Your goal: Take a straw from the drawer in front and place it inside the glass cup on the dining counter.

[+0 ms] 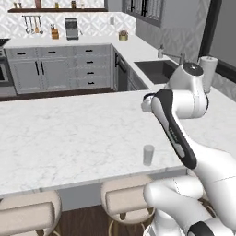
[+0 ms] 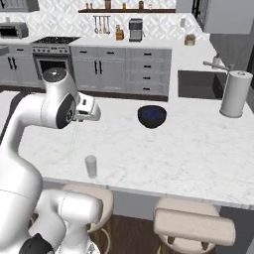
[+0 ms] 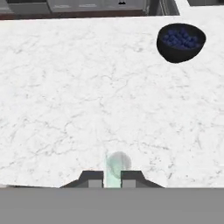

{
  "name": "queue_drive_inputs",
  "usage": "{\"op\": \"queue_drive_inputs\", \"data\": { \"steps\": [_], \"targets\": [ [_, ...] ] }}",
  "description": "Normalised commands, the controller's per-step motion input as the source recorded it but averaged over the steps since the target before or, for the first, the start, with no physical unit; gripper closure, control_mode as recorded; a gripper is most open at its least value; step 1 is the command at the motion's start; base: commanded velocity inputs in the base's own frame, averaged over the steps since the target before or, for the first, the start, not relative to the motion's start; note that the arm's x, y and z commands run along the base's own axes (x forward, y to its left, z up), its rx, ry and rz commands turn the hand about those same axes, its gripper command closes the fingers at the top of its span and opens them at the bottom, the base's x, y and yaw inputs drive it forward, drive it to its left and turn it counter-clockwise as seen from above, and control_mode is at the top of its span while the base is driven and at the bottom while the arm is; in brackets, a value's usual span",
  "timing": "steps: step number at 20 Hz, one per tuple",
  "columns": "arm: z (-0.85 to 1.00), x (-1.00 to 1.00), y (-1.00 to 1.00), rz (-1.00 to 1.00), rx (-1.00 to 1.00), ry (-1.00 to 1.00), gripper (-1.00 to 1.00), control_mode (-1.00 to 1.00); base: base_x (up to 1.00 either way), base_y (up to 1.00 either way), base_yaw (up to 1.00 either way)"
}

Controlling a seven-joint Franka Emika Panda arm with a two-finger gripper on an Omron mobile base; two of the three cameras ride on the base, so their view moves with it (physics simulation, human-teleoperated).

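Observation:
My gripper is shut on a thin pale green straw that points down along the fingers. The straw shows as a faint pale line under the hand in the right base view. The small clear glass cup stands just beyond the fingertips on the white marble dining counter, with the straw's end lying over it. The cup is near the counter's front edge, below the gripper. The drawer is out of view.
A dark blue bowl sits further back on the counter. A white paper-towel roll stands beside the sink. Beige stools line the front edge. Grey cabinets run along the far wall.

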Motion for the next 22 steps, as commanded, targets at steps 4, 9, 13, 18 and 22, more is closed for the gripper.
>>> {"op": "queue_drive_inputs", "data": {
  "steps": [4,9,13,18,22],
  "targets": [
    [0.04,0.11,-0.06,0.04,0.04,0.0,1.0,-1.0,0.63,-0.02,0.11],
    [0.25,0.05,-0.32,0.23,0.22,-0.03,1.0,-1.0,0.0,0.0,0.0],
    [0.07,0.0,-0.3,0.35,0.25,-0.17,1.0,-1.0,0.0,0.0,0.0],
    [0.0,0.01,-0.04,0.39,0.34,-0.21,1.0,-1.0,0.0,0.0,0.0],
    [0.0,0.01,0.0,0.34,0.35,-0.28,1.0,-1.0,0.0,0.0,0.0]
  ]
}}
